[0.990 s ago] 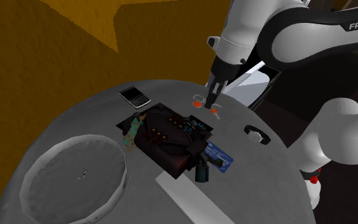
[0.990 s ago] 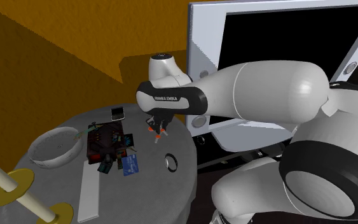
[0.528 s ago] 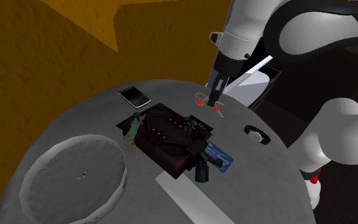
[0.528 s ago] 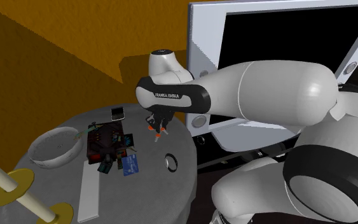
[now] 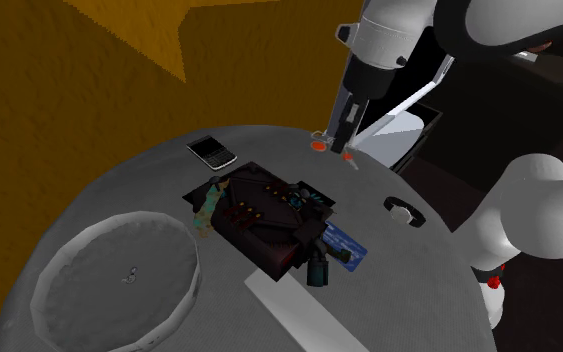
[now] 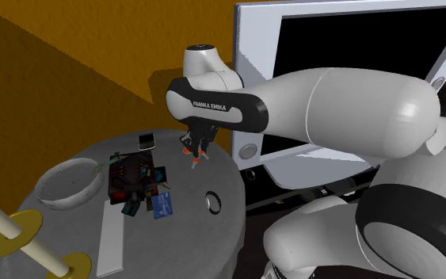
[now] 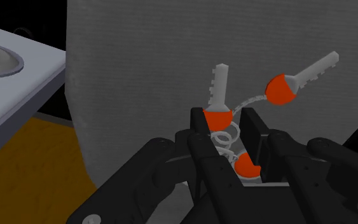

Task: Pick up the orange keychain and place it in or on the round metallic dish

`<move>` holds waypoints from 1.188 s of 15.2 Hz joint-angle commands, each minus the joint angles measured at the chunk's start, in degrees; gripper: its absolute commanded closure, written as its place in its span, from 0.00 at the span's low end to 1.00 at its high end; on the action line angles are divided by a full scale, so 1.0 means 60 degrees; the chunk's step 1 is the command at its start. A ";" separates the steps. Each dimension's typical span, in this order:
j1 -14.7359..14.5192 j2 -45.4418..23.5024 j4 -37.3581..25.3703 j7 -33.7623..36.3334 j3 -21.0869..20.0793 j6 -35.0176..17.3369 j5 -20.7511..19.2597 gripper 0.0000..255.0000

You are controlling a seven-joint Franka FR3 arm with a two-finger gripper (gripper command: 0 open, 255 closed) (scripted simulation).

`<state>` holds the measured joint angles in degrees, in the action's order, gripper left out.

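While pinching the keychain [image 5: 319, 146] in the gripper [image 5: 340, 143] just above the tabletop [image 5: 119, 190], upper middle of the shoulder view, seemingly in the carrying step: next swing over the clutter [image 5: 264, 215] to the dish [image 5: 191, 275] at lower left and release.

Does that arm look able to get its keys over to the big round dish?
Probably yes: the claw holds the keychain above the table, the dish is open-topped, and only low dark clutter lies between.

End effector [image 6: 198, 146] clasps orange keychain [image 6: 193, 154] above grey table [image 6: 225, 173]; round dish [image 6: 59, 198] well apart.
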<state>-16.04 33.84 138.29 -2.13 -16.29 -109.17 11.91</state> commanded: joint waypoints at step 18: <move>-0.0114 -0.1595 -0.2976 0.1734 -0.1223 0.1185 -0.0092 1.00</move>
<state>-16.63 25.79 121.87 6.81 -22.46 -101.83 11.46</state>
